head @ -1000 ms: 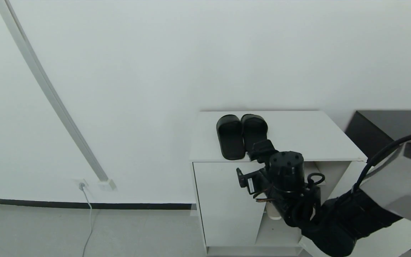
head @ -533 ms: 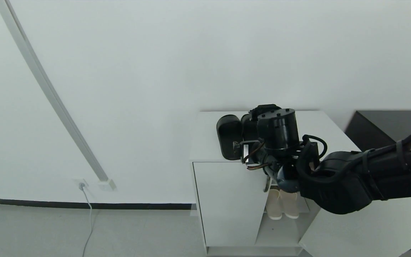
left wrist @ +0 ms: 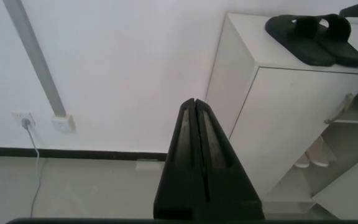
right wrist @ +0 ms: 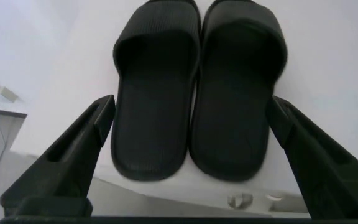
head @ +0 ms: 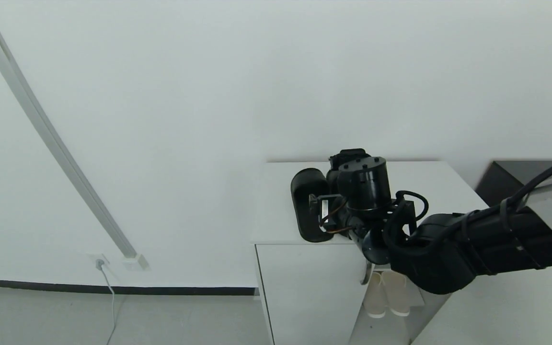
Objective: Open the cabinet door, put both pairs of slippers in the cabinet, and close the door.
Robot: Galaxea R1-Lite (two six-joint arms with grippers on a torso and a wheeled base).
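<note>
A pair of black slippers (right wrist: 151,106) lies side by side on the white cabinet's top (head: 429,191). My right gripper (right wrist: 191,104) hovers over the pair, open wide, with one finger outside each slipper. In the head view my right wrist (head: 364,191) covers one slipper, while the other black slipper (head: 307,206) shows beside it. A pair of white slippers (head: 388,299) stands on a shelf inside the cabinet, whose right door (head: 496,311) is swung open. My left gripper (left wrist: 195,106) is shut and empty, low and well off to the cabinet's left.
The cabinet's left door (head: 304,287) is closed. A wall socket with a cable (head: 97,262) and a slanted grey conduit (head: 41,124) are on the wall to the left. Dark furniture (head: 506,177) stands right of the cabinet.
My right arm rose from the cabinet's front to above its top, and the gripper now straddles the black slippers. The head camera has shifted a little.
</note>
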